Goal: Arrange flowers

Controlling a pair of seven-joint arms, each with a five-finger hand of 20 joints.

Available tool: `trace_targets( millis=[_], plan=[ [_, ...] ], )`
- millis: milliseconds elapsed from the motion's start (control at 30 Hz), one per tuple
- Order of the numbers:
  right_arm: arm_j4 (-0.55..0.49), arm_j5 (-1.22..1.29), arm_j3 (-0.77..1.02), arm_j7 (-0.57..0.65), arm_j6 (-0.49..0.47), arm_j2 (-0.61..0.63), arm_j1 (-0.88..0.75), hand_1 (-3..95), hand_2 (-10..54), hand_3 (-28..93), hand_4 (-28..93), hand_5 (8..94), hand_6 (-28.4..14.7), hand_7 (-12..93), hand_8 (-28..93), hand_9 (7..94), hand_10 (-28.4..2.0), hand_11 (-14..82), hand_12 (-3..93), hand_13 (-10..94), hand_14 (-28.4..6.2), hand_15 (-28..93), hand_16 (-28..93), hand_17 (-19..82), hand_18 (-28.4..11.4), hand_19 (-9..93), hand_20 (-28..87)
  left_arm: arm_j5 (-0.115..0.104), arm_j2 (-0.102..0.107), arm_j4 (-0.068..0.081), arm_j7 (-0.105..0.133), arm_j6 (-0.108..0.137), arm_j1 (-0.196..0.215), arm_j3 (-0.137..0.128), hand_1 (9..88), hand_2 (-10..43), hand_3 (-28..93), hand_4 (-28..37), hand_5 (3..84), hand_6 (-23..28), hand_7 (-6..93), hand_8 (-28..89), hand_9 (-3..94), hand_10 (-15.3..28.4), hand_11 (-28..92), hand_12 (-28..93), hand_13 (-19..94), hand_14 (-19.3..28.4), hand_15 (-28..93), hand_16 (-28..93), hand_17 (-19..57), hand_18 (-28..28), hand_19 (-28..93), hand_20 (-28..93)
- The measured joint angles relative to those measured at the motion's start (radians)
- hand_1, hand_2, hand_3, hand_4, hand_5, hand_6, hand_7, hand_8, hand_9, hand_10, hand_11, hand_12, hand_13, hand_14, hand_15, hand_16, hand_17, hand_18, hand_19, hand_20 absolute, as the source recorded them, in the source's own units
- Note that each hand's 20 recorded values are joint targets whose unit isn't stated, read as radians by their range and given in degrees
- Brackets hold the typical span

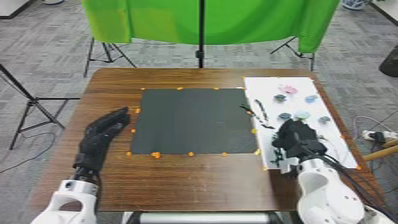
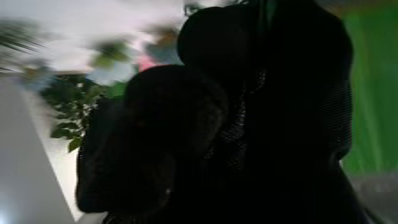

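Note:
My left hand rests open over the table's left side, its fingers straight. On the right, my right hand is above the near half of the white sheet. Beyond it lie a pink flower, a pale blue flower, a pale flower and several grey-blue flowers. A green stem lies by the sheet's left edge. In the right wrist view my right hand hides much of the scene; blurred flowers and green leaves show past it.
A dark square mat with orange markers round its edge covers the middle of the brown table. Behind the table hangs a green cloth on a stand, with tripods beside it.

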Motion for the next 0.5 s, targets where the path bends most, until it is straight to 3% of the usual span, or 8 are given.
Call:
trace_targets(
  millis=[100, 200, 300, 400, 500],
  plan=[
    [-0.013, 0.029, -0.051, -0.02, 0.015, 0.011, 0.068, 86.8, -9.5, -27, 60, 79.0, -1.6, 34, 28, 88.1, -11.2, 36.6, 38.0, 94, -2.1, 57, 28, 72, -6.4, 93, 39, -0.046, 0.023, 0.004, 0.009, 0.046, 0.0, -0.012, 36.6, -9.5, 60, -14.5, 45.5, 3.3, 12.9, -5, 41.2, 11.5, 17, 15, 30, 14.8, 17, 3, 3.5, 11.8, 6, 21],
    [-0.015, 0.069, -0.134, -0.05, 0.015, 0.009, 0.167, 86.8, -9.5, -27, 60, 78.9, -1.6, 34, 28, 88.1, -11.2, 36.6, 37.9, 94, -2.1, 58, 28, 72, -6.4, 93, 39, -0.056, 0.05, 0.018, 0.03, 0.1, 0.0, -0.017, 31.1, -7.7, 63, -17.2, 43.7, 3.4, 10.0, -5, 38.8, 11.4, 13, 14, 27, 13.1, 9, 3, 3.9, 11.0, 3, 19],
    [0.006, 0.134, -0.251, -0.086, 0.015, -0.011, 0.291, 86.7, -9.5, -27, 60, 78.9, -1.6, 35, 28, 88.1, -11.3, 37.0, 37.7, 94, -2.1, 58, 28, 72, -6.4, 93, 40, -0.067, 0.086, 0.052, 0.062, 0.145, -0.004, -0.012, 26.6, -4.7, 64, -20.5, 40.2, 3.0, 5.6, -5, 36.2, 10.9, 8, 12, 22, 11.3, 5, 2, 3.2, 9.9, 1, 18],
    [0.068, 0.195, -0.37, -0.119, 0.013, -0.067, 0.42, 86.7, -9.5, -27, 61, 78.8, -1.6, 35, 28, 88.1, -11.2, 37.2, 37.6, 94, -2.2, 58, 27, 72, -6.4, 93, 40, -0.101, 0.126, 0.098, 0.099, 0.188, -0.014, 0.004, 24.7, -3.8, 65, -22.9, 38.6, 2.8, 3.9, -5, 35.6, 10.8, 7, 12, 21, 10.5, 3, 1, 2.7, 9.1, 0, 17],
    [0.156, 0.227, -0.461, -0.143, 0.011, -0.151, 0.533, 86.7, -9.5, -27, 61, 78.8, -1.6, 35, 28, 88.2, -11.5, 37.6, 37.3, 94, -2.1, 58, 27, 73, -6.5, 93, 41, -0.125, 0.143, 0.128, 0.113, 0.215, -0.028, 0.012, 23.5, -3.4, 66, -24.0, 37.6, 2.6, 3.6, -5, 35.2, 11.0, 6, 11, 20, 10.0, 3, 1, 2.4, 8.8, 0, 17]
  ],
)
